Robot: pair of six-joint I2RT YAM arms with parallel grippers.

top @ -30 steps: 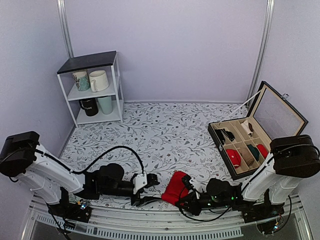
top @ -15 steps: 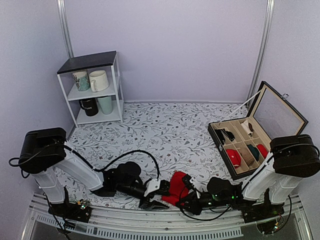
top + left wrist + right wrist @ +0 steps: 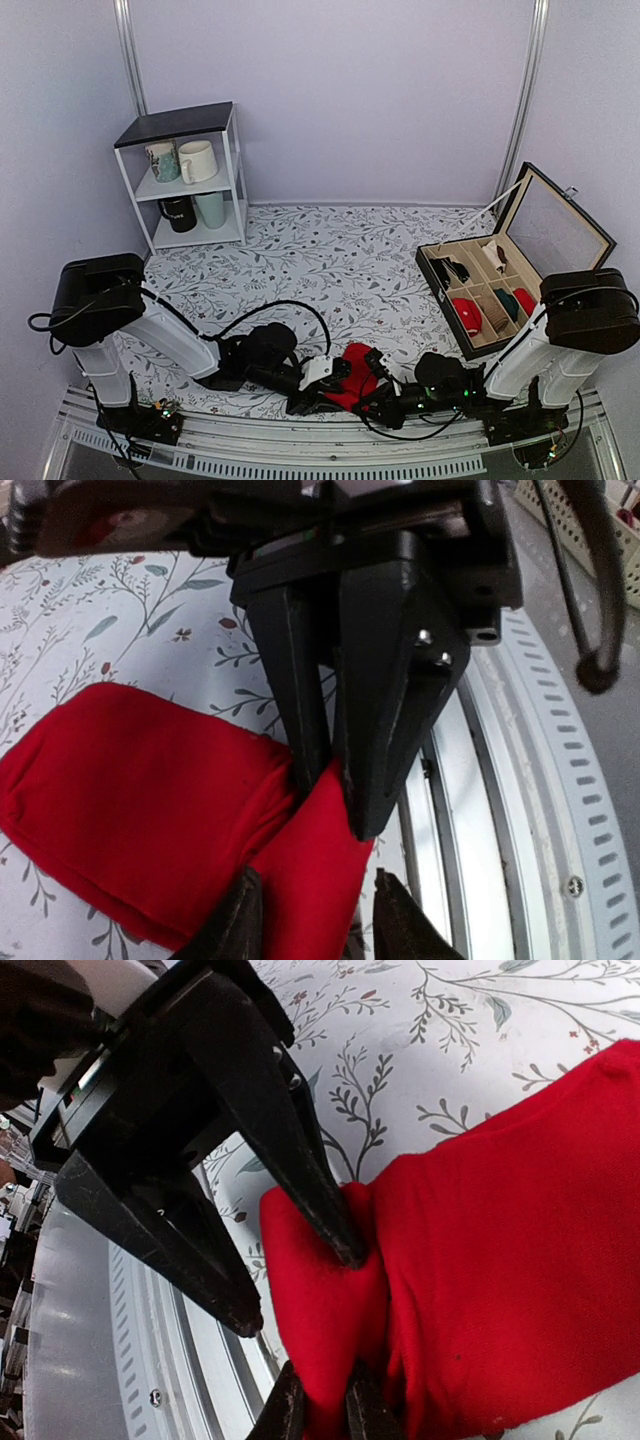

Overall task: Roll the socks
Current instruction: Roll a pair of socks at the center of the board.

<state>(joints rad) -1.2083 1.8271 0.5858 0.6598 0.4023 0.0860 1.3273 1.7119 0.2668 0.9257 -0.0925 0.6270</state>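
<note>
The socks (image 3: 355, 366) lie as a red bundle on the table (image 3: 330, 260) at its near edge, between the two arms. They are partly folded, with one loose lobe of cloth sticking out toward the rail (image 3: 520, 780). The right gripper (image 3: 322, 1412) is clenched on that lobe, its narrow fingers pinching the doubled knit from the near side. The left gripper (image 3: 295, 1288) faces it tip to tip with its jaws spread. One fingertip presses into the crease where the lobe meets the bundle and the other hangs just outside the lobe, so it straddles the cloth without squeezing it. The step in hand looks like sharing or passing the hold on this end so the roll can be turned. To do it well, the left should close low on the lobe, right beside the right's pinch (not on top of it, since the two sets of fingers are nearly touching). It should take both layers before the right lets go, because soft knit is likely to spring open if no grip holds it. The roll is best turned away from the rail, which lies just beside the socks and leaves little room. A box (image 3: 562, 232) of other rolled bundles stands open well to the right.
</note>
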